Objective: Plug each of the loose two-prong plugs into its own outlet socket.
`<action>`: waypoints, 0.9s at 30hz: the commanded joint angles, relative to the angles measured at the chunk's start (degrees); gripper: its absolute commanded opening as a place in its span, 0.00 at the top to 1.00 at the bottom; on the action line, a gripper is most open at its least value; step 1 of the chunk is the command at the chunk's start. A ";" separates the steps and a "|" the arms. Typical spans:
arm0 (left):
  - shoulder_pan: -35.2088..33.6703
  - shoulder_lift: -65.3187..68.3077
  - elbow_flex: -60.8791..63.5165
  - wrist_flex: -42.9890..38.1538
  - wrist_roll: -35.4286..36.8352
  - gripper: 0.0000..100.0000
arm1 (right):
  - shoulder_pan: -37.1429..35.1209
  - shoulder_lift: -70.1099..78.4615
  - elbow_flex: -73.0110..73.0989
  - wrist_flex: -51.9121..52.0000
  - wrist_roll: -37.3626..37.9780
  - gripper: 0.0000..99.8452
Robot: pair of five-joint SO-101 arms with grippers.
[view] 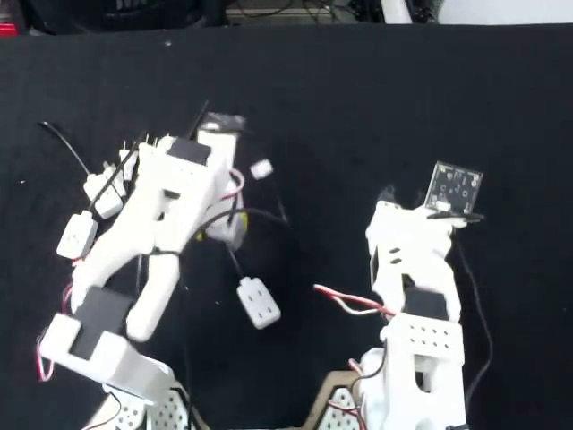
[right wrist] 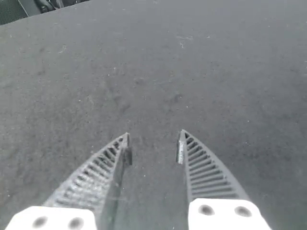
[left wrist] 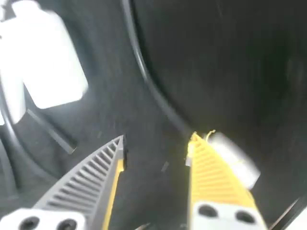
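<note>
We see the left claw [left wrist: 157, 139] low over the black cloth-covered bench [view: 358, 81]. Its fingers are spread wide and nothing sits between them. A small white plug [left wrist: 234, 160] lies just beside the tip of the yellow finger [left wrist: 211, 177], outside the gap; we cannot tell whether they touch. A thin black cable [left wrist: 146, 81] curves past, and a white rectangular outlet socket block [left wrist: 53, 62] lies farther off. From above, another white outlet socket [view: 258, 301] lies on the bench between the two arms, with a small white piece [view: 261, 168] beyond it. The right claw [right wrist: 154, 135] hangs over bare bench, fingers parted, holding nothing.
</note>
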State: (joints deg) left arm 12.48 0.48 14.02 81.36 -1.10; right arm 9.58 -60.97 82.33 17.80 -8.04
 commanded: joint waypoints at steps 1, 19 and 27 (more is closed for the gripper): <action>-0.31 -4.31 7.69 2.99 -22.51 0.83 | 0.53 -1.80 -2.07 -1.49 -0.18 0.84; 22.64 -3.87 18.24 -21.89 -0.70 0.83 | 0.88 -1.80 -2.24 -1.49 -0.18 0.84; 20.09 -4.40 19.12 -27.60 7.56 0.83 | 0.88 -1.80 -2.24 -1.49 -0.18 0.84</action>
State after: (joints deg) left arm 33.41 -1.27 36.35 54.29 5.49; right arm 9.58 -60.97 82.33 17.80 -8.04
